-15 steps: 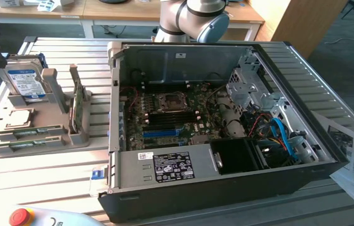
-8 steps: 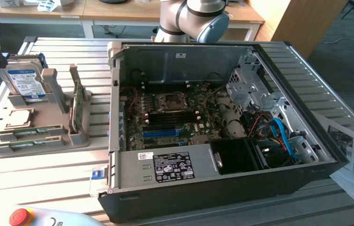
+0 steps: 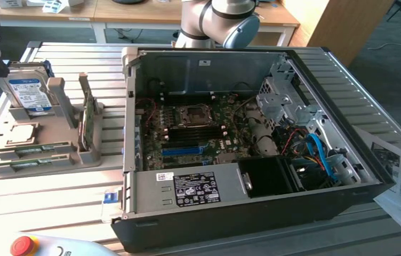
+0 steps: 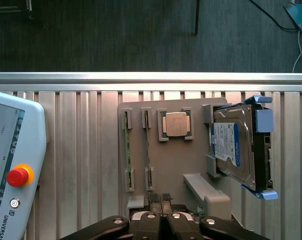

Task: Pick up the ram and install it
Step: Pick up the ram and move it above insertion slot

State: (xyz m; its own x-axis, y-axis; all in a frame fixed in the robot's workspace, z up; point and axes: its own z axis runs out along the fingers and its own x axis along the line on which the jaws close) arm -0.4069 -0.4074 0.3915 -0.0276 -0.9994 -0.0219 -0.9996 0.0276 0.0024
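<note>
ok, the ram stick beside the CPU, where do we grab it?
Probably at mid-length, from above. The ram stick stands on edge in the gray holder, with brackets cradling both ends, so only the middle span is free. Pinch across its thin flat faces.

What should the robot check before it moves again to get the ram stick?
1. Ram sticks in the grey tray: ok, two lie side by side in their holders.
2. Gripper empty: ok, shut on nothing.
3. Gripper over the tray: ok, it hangs near the sticks' ends.
4. Computer case open: ok, the motherboard is uncovered.
5. Memory slots free: ok, they look empty.
</note>
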